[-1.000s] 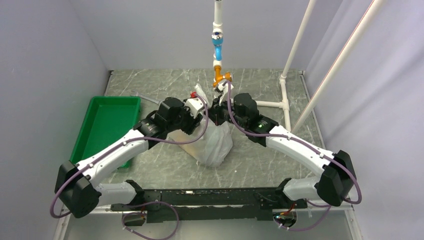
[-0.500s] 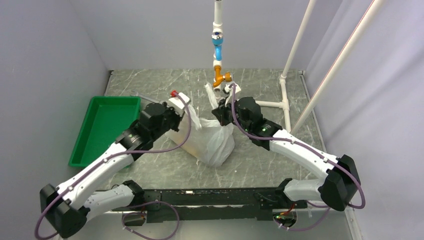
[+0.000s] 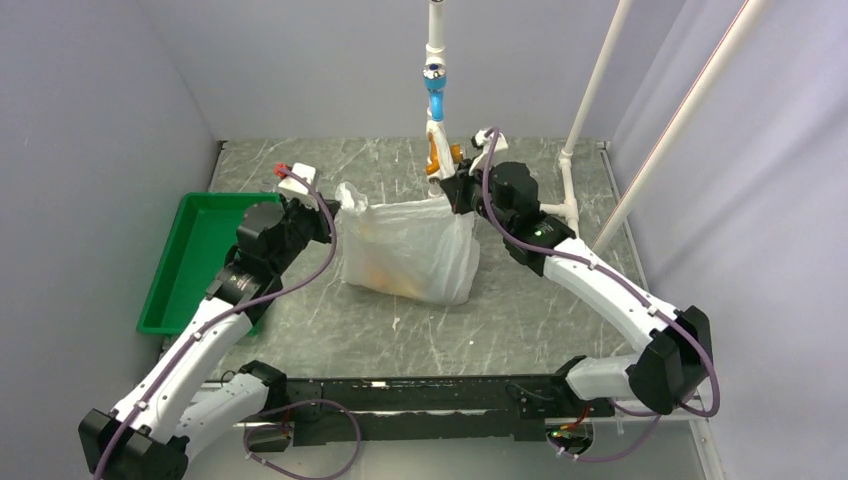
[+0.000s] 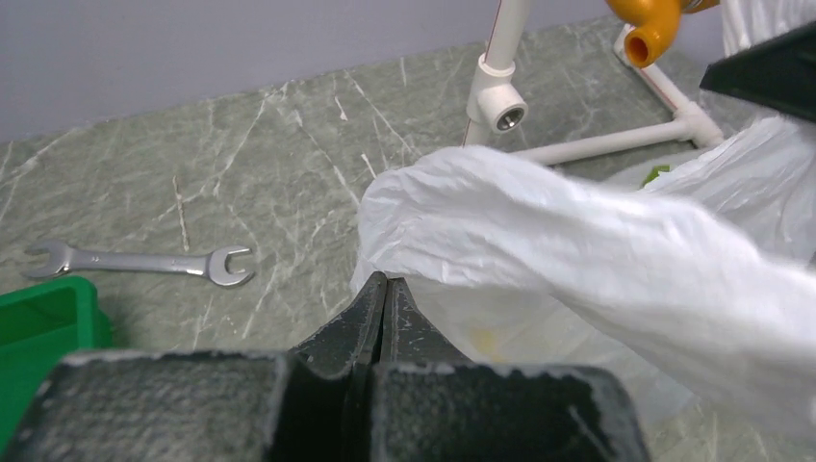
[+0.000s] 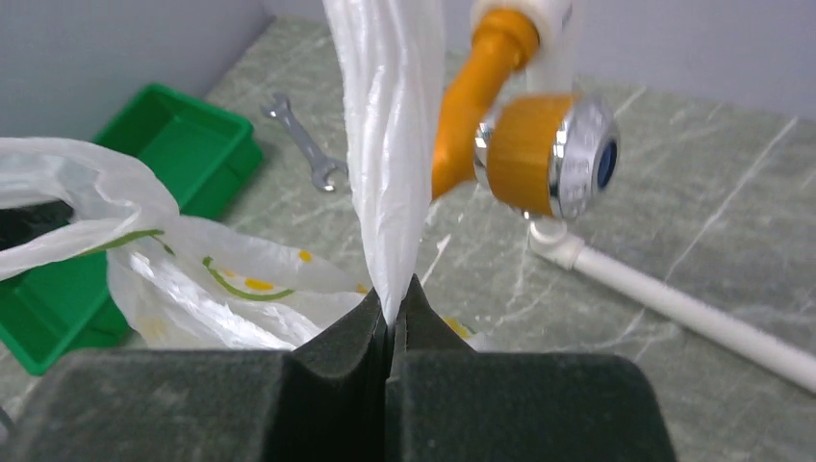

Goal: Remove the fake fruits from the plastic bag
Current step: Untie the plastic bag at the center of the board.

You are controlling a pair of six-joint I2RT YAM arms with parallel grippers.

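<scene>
While its jaws are pressed together on a fold of thin plastic, the left end effector (image 4: 385,289) grips the bag (image 3: 410,250) at its upper left corner. The right end effector (image 5: 393,298) is likewise closed on a twisted handle loop at the upper right corner. The bag hangs stretched wide between the two, its bottom resting on the middle of the bench (image 3: 520,310).

The fruits are hidden inside. Only a yellow-orange blur shows through the bag's wall, and I cannot tell fruit from printed pattern. The bag's mouth cannot be seen into from any view.

The left arm reaches forward from the near left, its elbow sharply bent. The right arm rises from the near right with a bent elbow and angles inward.

A green tray (image 3: 205,255) sits left of the bag. A wrench (image 4: 144,262) lies behind it. An orange valve (image 5: 539,154) hangs just behind the right end effector.
</scene>
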